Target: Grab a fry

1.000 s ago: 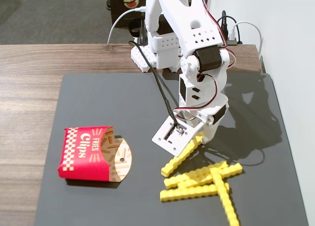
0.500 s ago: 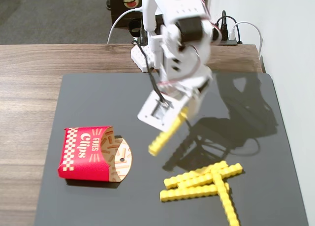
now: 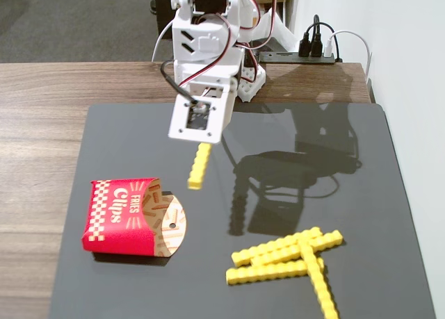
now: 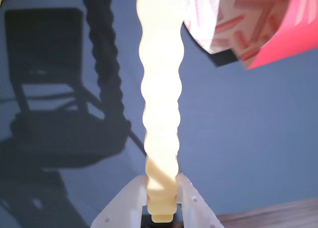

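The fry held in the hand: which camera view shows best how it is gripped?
The wrist view shows it best: the fry fills the picture, and its lower end sits clamped between the white fingers of the hand. In the fixed view the fry only sticks out below the hand, so the contact is hidden.
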Robot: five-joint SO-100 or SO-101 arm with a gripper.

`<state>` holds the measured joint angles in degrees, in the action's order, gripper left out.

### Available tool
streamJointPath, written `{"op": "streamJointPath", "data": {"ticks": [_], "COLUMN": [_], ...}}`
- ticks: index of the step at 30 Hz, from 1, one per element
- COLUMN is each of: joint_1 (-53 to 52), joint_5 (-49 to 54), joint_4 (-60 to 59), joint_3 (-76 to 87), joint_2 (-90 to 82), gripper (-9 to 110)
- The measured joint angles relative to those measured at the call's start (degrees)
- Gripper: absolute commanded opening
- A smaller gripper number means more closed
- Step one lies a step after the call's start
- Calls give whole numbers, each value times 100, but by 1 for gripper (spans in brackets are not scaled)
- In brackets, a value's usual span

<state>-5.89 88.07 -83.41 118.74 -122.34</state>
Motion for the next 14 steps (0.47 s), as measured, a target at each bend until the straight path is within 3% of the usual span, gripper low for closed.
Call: {"op": "streamJointPath", "data": {"ticks": [14], "joint_1": [18], "joint_5": [554], "joint_4": [-352], "joint_3": [-167], "joint_2": [-176], "gripper": [1]}}
